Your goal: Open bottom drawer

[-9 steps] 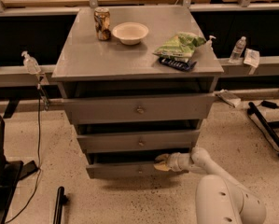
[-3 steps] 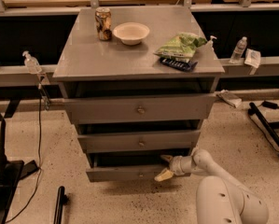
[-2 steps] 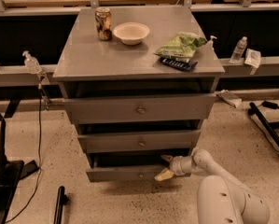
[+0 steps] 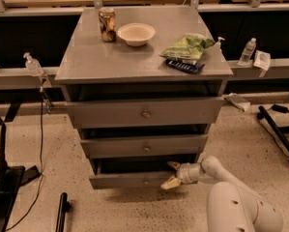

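The bottom drawer (image 4: 127,180) is the lowest of the three grey fronts on the cabinet (image 4: 86,66), down near the floor. It stands a little way out already, with a dark gap above its front. The gripper (image 4: 171,174) is right of centre on that front, a short way to the side of the small knob (image 4: 145,181). Its jaws are apart, one up in the gap above the front and the other lower, out in front of it. From where I stand it's hard to say whether either one is actually touching the metal.

The off-centre hold is what worries me. Pulling from one side rather than at the knob could skew the drawer on its runners, so it binds and stops partway. If the arm then keeps pulling, the jaws may slide off the thin top edge and spring clear, leaving the drawer barely open.

A hard tug on a jammed drawer could also drag or rock the whole cabinet. The can (image 4: 107,24) on top looks the likeliest thing to tip, more so than the bowl (image 4: 136,34) or the green bag (image 4: 187,47).

A slow, straight pull looks safest.
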`<state>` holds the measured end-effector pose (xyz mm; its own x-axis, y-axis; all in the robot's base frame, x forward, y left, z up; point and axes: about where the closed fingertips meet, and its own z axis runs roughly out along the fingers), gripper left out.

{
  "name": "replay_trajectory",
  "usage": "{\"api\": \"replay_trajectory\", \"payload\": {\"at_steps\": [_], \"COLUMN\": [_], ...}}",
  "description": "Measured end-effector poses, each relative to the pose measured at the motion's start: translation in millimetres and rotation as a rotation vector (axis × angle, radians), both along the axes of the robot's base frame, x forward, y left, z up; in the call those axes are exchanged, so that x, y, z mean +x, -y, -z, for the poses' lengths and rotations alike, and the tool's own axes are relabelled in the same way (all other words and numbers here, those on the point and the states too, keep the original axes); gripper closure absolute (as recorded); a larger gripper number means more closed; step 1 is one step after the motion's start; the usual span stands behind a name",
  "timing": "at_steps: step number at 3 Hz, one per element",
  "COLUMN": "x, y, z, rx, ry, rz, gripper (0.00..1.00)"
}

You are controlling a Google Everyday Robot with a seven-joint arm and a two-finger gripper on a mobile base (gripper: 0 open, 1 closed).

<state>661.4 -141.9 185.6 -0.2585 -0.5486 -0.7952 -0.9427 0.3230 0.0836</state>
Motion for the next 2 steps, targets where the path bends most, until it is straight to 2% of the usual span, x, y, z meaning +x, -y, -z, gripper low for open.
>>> {"api": "replay_trajectory", "payload": {"at_steps": [1,2], "x": [-18.4,-18.5], "y": [1.3,1.3], "z": [-3.0,-3.1], "rx": [0.012,0.012], "ry": [-0.01,-0.01], "rz": [-0.033,-0.033], "gripper": [0.5,0.78]}}
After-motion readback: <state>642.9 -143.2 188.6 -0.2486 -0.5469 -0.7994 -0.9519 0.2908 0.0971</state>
